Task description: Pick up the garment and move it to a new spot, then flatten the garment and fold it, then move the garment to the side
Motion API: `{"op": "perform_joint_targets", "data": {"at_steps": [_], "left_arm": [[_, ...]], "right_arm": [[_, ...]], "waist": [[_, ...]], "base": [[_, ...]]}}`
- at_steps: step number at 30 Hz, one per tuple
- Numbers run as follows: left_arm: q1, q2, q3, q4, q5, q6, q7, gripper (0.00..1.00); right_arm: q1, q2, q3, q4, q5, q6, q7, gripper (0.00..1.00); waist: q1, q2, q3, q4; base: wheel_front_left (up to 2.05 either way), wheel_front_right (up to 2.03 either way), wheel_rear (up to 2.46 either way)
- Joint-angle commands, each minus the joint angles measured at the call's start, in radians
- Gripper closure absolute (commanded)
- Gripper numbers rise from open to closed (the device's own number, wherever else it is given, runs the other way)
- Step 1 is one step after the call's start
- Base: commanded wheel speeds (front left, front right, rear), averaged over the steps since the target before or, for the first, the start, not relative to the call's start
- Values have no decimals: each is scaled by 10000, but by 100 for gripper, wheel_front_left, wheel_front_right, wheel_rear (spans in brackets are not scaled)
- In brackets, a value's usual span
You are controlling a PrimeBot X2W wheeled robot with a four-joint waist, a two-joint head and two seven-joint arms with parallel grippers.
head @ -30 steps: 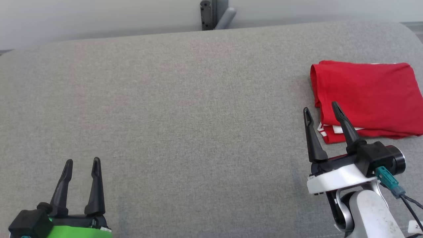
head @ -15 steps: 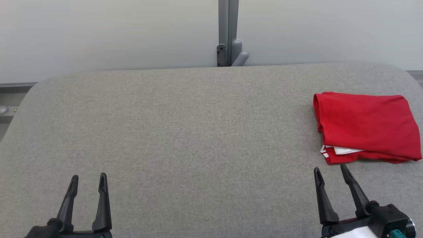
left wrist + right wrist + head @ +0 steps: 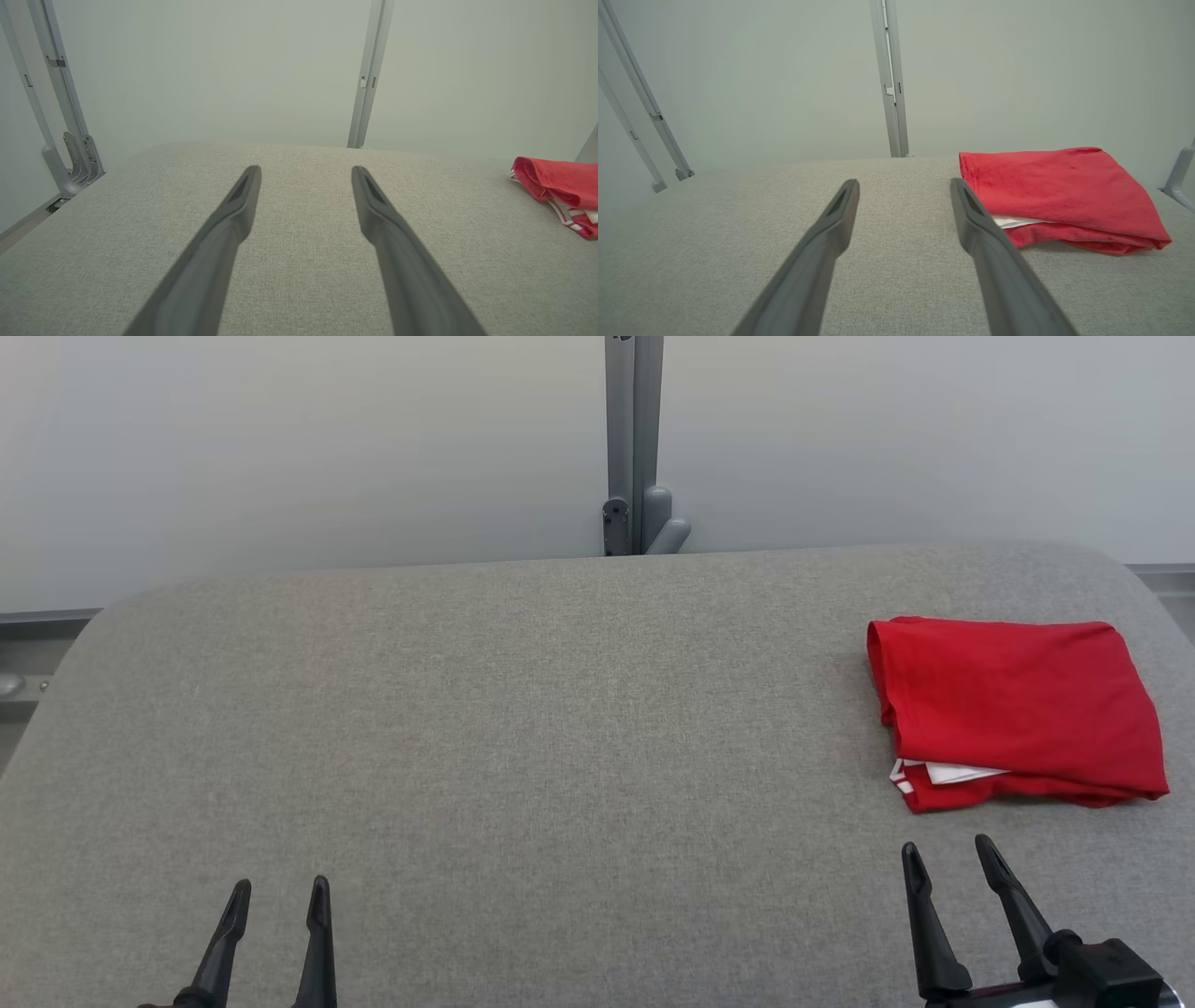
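The garment (image 3: 1013,709) is red with a white strip showing at its near edge. It lies folded into a rough rectangle at the right side of the grey table (image 3: 523,728). My right gripper (image 3: 948,863) stands open just short of the garment's near edge, apart from it and holding nothing. In the right wrist view the garment (image 3: 1057,196) lies ahead and right of my open right gripper (image 3: 903,186). My left gripper (image 3: 277,896) is open and empty at the table's near left. The left wrist view has the garment (image 3: 558,186) far right of my left gripper (image 3: 306,172).
A pale wall runs behind the table, with a grey upright post (image 3: 633,439) and bracket at its middle. The table's far corners are rounded, and its right edge (image 3: 1162,607) passes close by the garment. Grey frame rails (image 3: 56,107) stand off the left side.
The head camera has tilted up, so more wall shows. My right gripper has drawn back from over the garment's near left corner. Both grippers sit lower in the view.
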Motion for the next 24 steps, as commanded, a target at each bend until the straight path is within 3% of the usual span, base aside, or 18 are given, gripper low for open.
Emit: {"op": "perform_joint_targets", "data": {"at_steps": [1,24], "left_arm": [[79,-19,-12,23,82,11,-33,0],[152,-58,-67,299,210,12,-35,0]], "right_arm": [[103,-21,-33,27,58,-6,-34,0],[144,-21,-74,146,130,-6,-35,0]], "waist": [[1,0,-31,-5],[1,0,-112,-81]], "base": [[0,0,0],[0,0,0]]}}
